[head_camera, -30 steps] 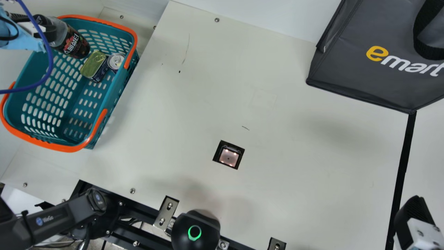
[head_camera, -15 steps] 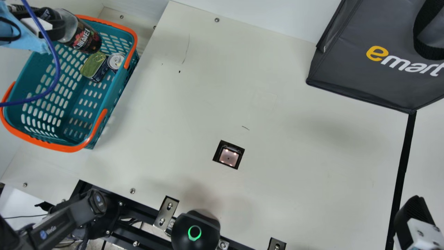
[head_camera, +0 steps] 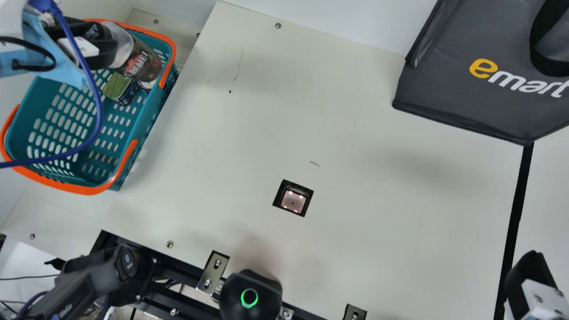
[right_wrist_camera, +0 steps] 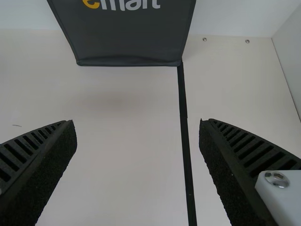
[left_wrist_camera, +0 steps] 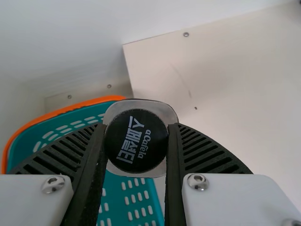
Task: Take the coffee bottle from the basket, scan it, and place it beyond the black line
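Left wrist view: our left fingers (left_wrist_camera: 91, 179) pinch the coffee bottle (left_wrist_camera: 136, 140) near its cap. In the main view it hangs over the basket (head_camera: 142, 129); carried too low, it could catch the rim (head_camera: 152, 31) and twist loose. Our right fingers (right_wrist_camera: 221, 174) stand spread near the black line (right_wrist_camera: 186, 150).

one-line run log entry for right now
left gripper: shut on bottle cap | bottle: over basket | right gripper: open | scan: not yet

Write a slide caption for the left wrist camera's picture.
Left gripper clamps the coffee bottle by its black cap, teal basket below.
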Controlling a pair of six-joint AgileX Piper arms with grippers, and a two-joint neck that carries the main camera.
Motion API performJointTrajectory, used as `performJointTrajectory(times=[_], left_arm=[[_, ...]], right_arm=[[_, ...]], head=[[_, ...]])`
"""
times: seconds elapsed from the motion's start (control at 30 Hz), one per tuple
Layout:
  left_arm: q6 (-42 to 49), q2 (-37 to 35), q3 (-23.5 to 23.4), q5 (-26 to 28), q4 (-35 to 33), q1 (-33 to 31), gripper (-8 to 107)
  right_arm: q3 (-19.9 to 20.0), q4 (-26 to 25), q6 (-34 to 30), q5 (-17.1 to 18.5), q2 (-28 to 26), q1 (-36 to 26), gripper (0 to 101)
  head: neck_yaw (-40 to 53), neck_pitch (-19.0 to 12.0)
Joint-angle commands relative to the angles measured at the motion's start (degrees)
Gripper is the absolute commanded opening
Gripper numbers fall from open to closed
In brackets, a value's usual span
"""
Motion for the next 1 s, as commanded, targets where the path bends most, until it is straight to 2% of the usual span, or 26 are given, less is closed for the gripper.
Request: performJointTrajectory(times=[0.0, 0.43, 0.97], left_arm=[[-0.58, -0.53, 0.65, -0.03, 0.28, -1.71, 10], [-3.49, -2.00, 4.36, -1.59, 2.04, -13.28, 10], [0.11, -1.23, 10.03, -4.58, 1.52, -26.34, 10]], right_arm=[[0.00, 0.00, 0.00, 0.00, 0.00, 0.00, 91], [0.00, 0.00, 0.00, 0.00, 0.00, 0.00, 91], [0.00, 0.00, 0.00, 0.00, 0.00, 0.00, 91]], head=[[0.14, -1.57], [0.14, -1.57], [0.14, -1.57]])
